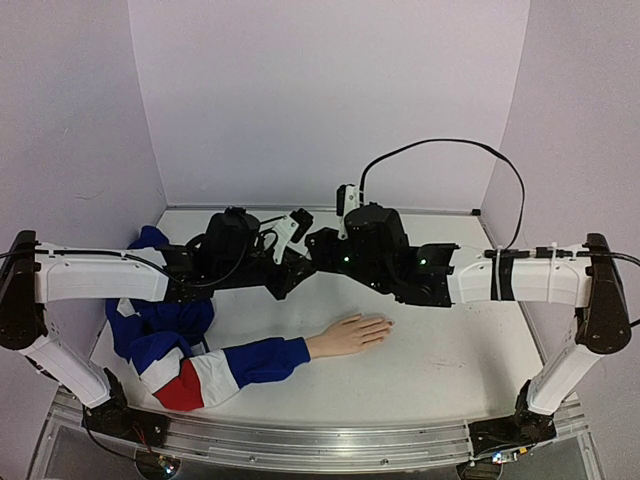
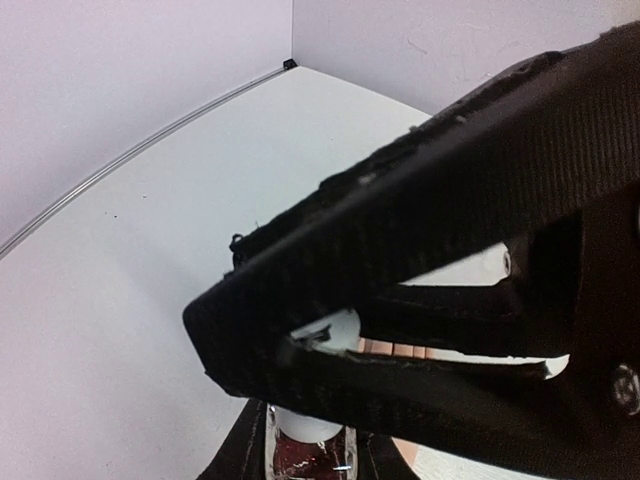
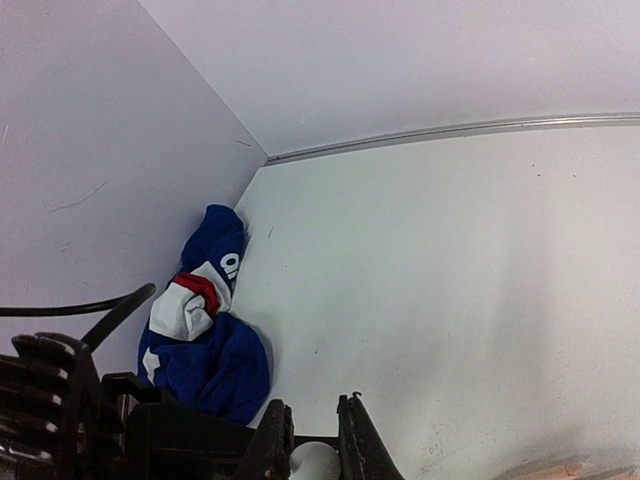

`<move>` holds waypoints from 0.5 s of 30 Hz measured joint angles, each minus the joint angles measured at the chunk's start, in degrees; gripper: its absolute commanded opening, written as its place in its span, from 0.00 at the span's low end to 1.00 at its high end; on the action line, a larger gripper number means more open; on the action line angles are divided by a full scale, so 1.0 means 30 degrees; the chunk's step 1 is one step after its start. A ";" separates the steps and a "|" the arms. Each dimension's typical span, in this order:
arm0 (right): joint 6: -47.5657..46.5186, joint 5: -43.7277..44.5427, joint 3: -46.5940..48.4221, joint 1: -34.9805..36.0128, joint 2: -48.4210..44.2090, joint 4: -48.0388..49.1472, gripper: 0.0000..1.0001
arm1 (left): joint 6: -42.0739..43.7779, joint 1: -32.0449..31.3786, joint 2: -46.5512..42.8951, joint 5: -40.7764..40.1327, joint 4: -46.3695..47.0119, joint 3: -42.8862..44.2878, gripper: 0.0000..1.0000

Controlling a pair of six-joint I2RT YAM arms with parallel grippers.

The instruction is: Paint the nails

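Peach plastic mannequin hand (image 1: 350, 335) lay palm down on the white table (image 1: 450, 360), near the middle and slightly toward the front, fingers pointing right. The nails (image 1: 383, 324) sat at those fingertips, too small in the top view to tell colour or coating. Blue, white and red sleeve (image 1: 240, 365) ran left from the wrist and bunched up in a heap by the left wall.

Both arms reached in and met above the table, behind the hand and clear of it. Left end effector (image 1: 296, 268) was clenched. Its wrist view showed a small white piece between the right end effector's fingers. Peach fingers showed through the gap behind it.

Left end effector was clamped on the polish bottle (image 2: 310, 445): pale cap on top, dark reddish glass below, a black finger on each side. The right wrist view showed the round pale cap between its own two fingers (image 3: 275, 440).

The two end effectors were tip to tip. Whether they touched could not be told.
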 measured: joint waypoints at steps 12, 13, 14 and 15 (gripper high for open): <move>-0.1107 0.0102 0.0168 0.0466 -0.0095 0.0029 0.00 | 0.0124 -0.0022 -0.1086 0.0590 0.0517 -0.1027 0.47; -0.1195 0.0007 0.0131 0.0495 -0.0175 0.0051 0.00 | -0.0029 -0.0015 -0.1253 0.0678 0.0517 -0.1144 0.57; -0.1392 -0.0102 0.0058 0.0561 -0.0342 -0.0029 0.00 | -0.0175 0.0102 -0.1384 0.0612 0.0452 -0.1260 0.63; -0.1552 -0.0131 -0.0058 0.0634 -0.0583 -0.0102 0.00 | -0.0321 0.0342 -0.1515 0.0678 0.0459 -0.1370 0.69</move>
